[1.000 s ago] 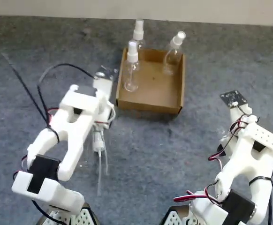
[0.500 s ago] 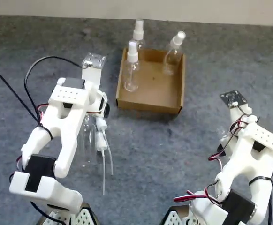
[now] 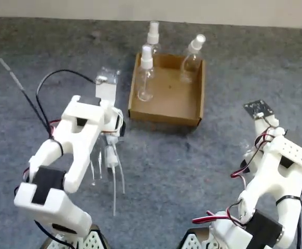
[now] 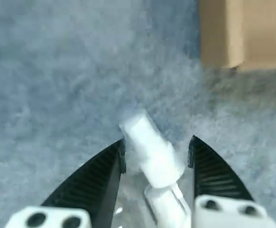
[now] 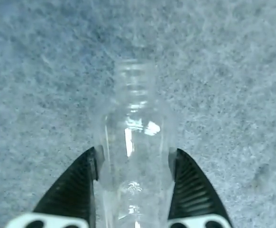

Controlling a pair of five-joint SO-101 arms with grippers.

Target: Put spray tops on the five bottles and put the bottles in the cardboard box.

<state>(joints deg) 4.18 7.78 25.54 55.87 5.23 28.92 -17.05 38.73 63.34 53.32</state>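
Note:
A white spray top [image 4: 152,152] sits between the black fingers [image 4: 100,175] of my left gripper [image 4: 157,145], which is part open. From above, that gripper [image 3: 109,150] hangs left of the cardboard box [image 3: 195,111], and the top's thin tube [image 3: 113,192] trails toward the near edge. My right gripper [image 5: 134,156] is shut on a clear bottle [image 5: 135,123] whose neck is bare; it stands at the right [image 3: 250,150]. Two capped bottles [image 3: 146,72] [image 3: 191,57] stand in the box. A third capped bottle [image 3: 152,35] stands just behind it.
More thin tubes [image 3: 122,179] and a clear bottle [image 3: 96,153] lie on the grey carpet under the left arm. A black cable [image 3: 63,78] loops beside that arm. Open carpet [image 3: 182,161] lies between the arms in front of the box.
The left arm's wrist swung out to the left and has come partway back, with the spray top staying near the same spot. The right arm has not moved.

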